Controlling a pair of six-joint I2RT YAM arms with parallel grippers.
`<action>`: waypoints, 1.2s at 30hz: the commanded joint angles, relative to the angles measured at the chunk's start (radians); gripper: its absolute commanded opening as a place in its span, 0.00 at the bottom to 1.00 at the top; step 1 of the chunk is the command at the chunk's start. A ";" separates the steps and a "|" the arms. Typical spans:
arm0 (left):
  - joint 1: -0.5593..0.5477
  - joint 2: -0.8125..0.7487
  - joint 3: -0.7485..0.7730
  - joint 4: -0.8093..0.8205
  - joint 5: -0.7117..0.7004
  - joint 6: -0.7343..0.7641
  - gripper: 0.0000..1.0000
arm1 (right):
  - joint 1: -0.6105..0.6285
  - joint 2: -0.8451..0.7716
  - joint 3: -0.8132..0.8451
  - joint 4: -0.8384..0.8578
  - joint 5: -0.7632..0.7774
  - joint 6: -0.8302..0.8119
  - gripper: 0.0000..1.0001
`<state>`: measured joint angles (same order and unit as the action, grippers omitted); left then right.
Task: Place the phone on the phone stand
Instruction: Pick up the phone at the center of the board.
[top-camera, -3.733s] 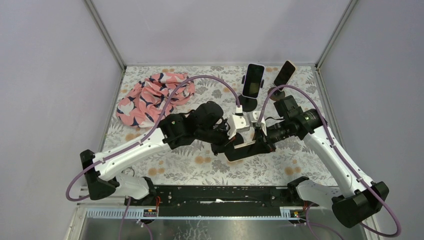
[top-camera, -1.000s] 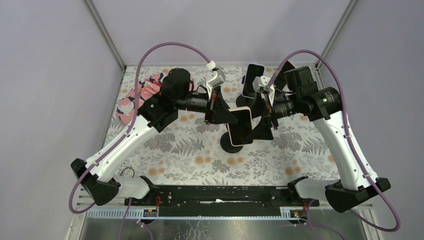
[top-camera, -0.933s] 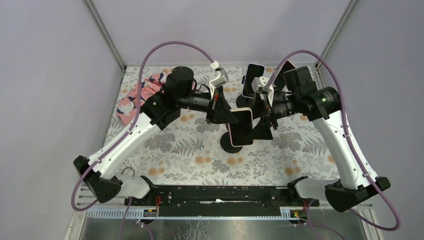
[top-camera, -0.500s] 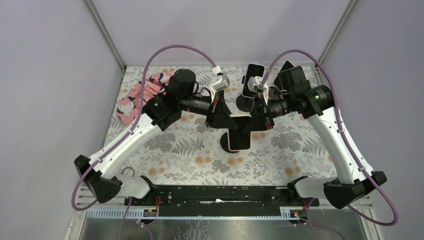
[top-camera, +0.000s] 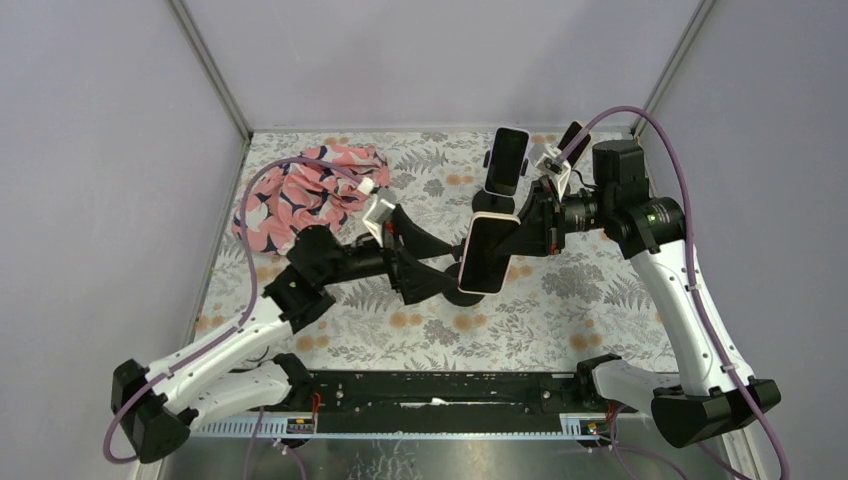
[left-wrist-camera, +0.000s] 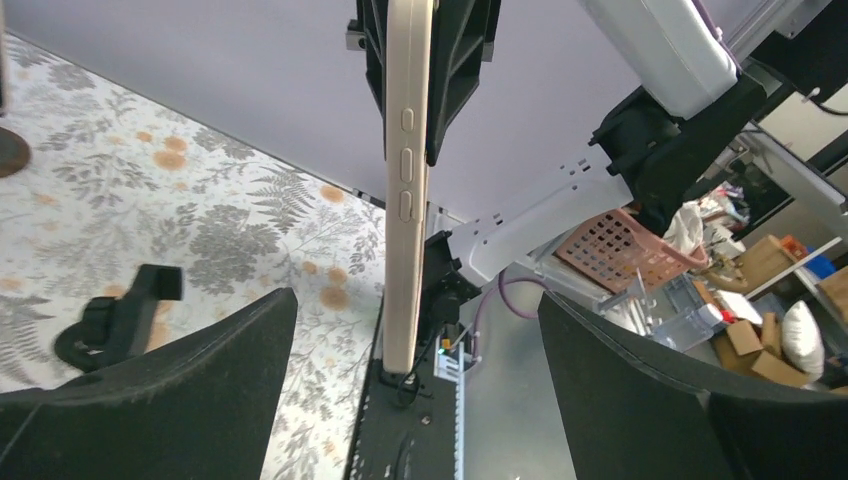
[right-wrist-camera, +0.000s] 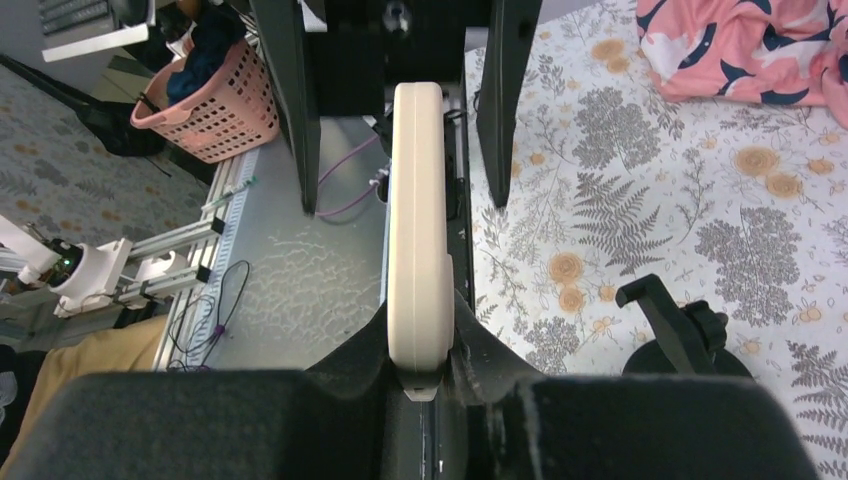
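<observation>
The phone (top-camera: 487, 255), cream-edged with a dark screen, hangs over the middle of the table, and my right gripper (top-camera: 522, 228) is shut on its far end. In the right wrist view the phone (right-wrist-camera: 418, 240) stands edge-on, clamped between the jaws of that gripper (right-wrist-camera: 420, 350). My left gripper (top-camera: 452, 270) is open just left of the phone, its fingers spread wide to either side without touching it. The left wrist view shows the phone (left-wrist-camera: 407, 180) edge-on between those spread fingers (left-wrist-camera: 150, 400). The black phone stand (top-camera: 462, 297) sits on the table below the phone, also seen as the stand (right-wrist-camera: 680, 335) in the right wrist view.
A pink patterned cloth (top-camera: 310, 190) lies at the back left. Two other stands carrying phones (top-camera: 507, 160) (top-camera: 573, 142) are at the back, close behind my right arm. Purple walls close in the table on three sides.
My right gripper has shut on the phone and my left gripper has let it go and opened wide. The left gripper rose and shifted only slightly across the table.
</observation>
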<state>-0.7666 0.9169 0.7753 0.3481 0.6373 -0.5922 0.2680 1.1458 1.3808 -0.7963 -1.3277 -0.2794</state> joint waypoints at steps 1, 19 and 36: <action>-0.093 0.059 0.018 0.151 -0.191 -0.022 0.96 | -0.007 -0.010 -0.001 0.145 -0.106 0.120 0.00; -0.119 0.167 0.095 0.095 -0.085 0.060 0.00 | -0.006 -0.033 -0.019 0.179 -0.096 0.118 0.57; -0.118 0.183 0.160 -0.043 -0.056 0.144 0.00 | 0.127 0.224 0.378 -0.387 0.103 -0.307 0.50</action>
<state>-0.8818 1.1126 0.8978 0.2531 0.5728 -0.4706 0.3756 1.3300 1.6547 -0.9813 -1.2739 -0.4217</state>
